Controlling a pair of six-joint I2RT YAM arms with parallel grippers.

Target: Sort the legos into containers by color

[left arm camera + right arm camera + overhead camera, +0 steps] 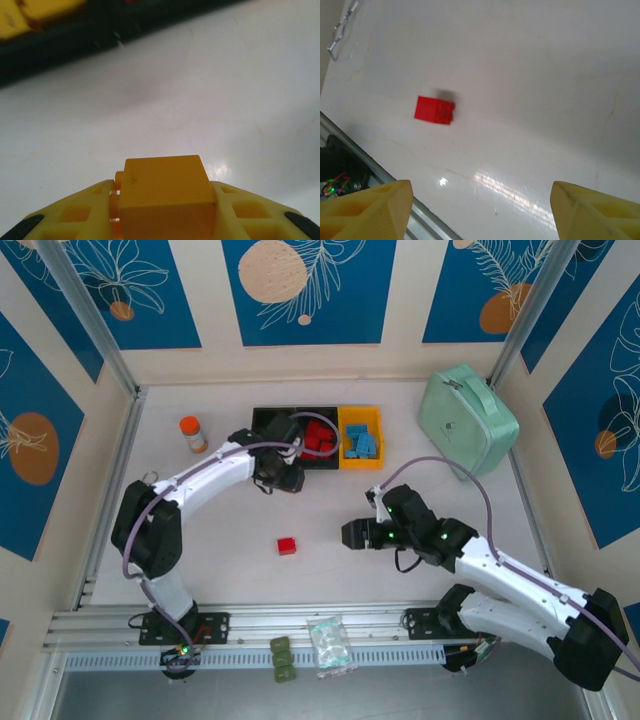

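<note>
The left claw [166, 196] is pinching a yellow lego [167, 182] near the bins [262, 416]. Its tip-only grip is risking a drop outside them. The right claw [480, 210] is hovering spread near a red lego [434, 110].

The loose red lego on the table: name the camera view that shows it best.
Right wrist view: the red lego lies large and unblocked on the white table, its faces distinct. The top external view gives the same lego as a small red square, just ahead of the right gripper.
</note>
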